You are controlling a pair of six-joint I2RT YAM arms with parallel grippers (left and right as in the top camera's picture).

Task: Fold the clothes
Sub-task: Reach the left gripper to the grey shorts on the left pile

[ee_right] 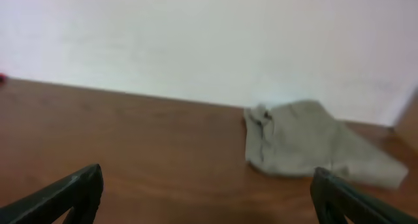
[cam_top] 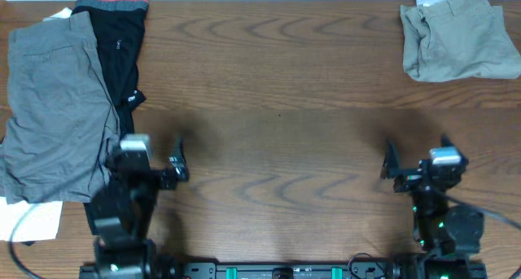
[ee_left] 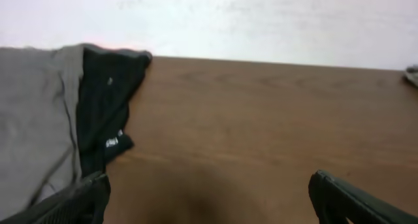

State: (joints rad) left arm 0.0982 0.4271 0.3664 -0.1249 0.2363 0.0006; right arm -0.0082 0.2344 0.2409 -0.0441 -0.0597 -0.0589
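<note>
Grey shorts over black trousers, 9 o'clock, likely unfolded queue; khaki shorts folded, parked 1 o'clock. Left gripper, right gripper released, empty.

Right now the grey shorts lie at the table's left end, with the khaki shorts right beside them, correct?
Not quite. The grey shorts do lie at the left end, but the khaki shorts sit alone at the far right corner; the overhead view shows it.

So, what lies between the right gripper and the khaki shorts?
Nothing: only bare table lies between the open right gripper and the khaki shorts. The overhead view shows it best.
</note>
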